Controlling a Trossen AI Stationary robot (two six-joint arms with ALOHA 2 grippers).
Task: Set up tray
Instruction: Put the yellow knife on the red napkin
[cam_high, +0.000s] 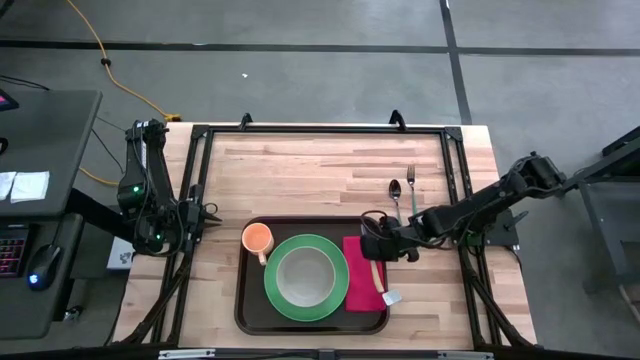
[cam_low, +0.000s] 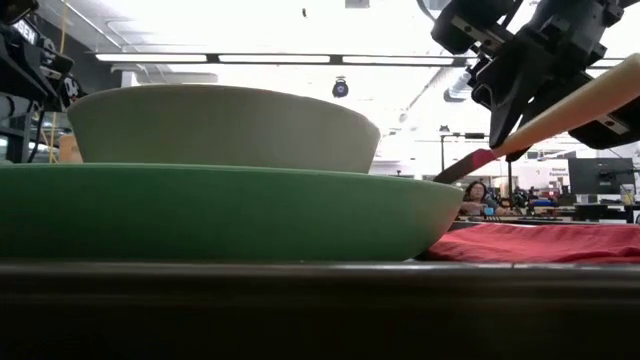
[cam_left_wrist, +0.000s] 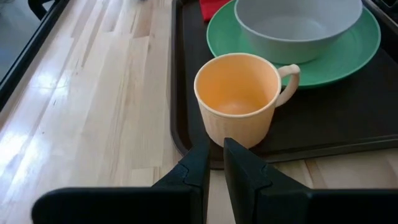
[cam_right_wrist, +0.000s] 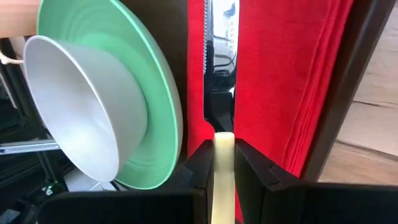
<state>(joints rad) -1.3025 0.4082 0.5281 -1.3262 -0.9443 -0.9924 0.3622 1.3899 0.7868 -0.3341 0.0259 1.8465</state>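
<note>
Presently the large dark brown rectangular plastic tray (cam_high: 300, 322) sits low at the centre of the pale wooden counter (cam_high: 300, 170). Stiff and probably light but awkwardly loaded, it looks best lifted by its raised rim, kept level. Above the red cloth napkin (cam_high: 360, 274), the right pincer (cam_high: 376, 246) pinches a cream-handled knife (cam_right_wrist: 221, 81). At centre-left, the left pincer (cam_high: 208, 217) waits, fingers nearly together, empty.

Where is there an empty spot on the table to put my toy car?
The bare wood behind the tray, left of the spoon and fork, is widest. A narrow strip lies between the tray and the left gripper. The tray is crowded: cup, plate, bowl, napkin, and the right gripper holding a knife.
</note>
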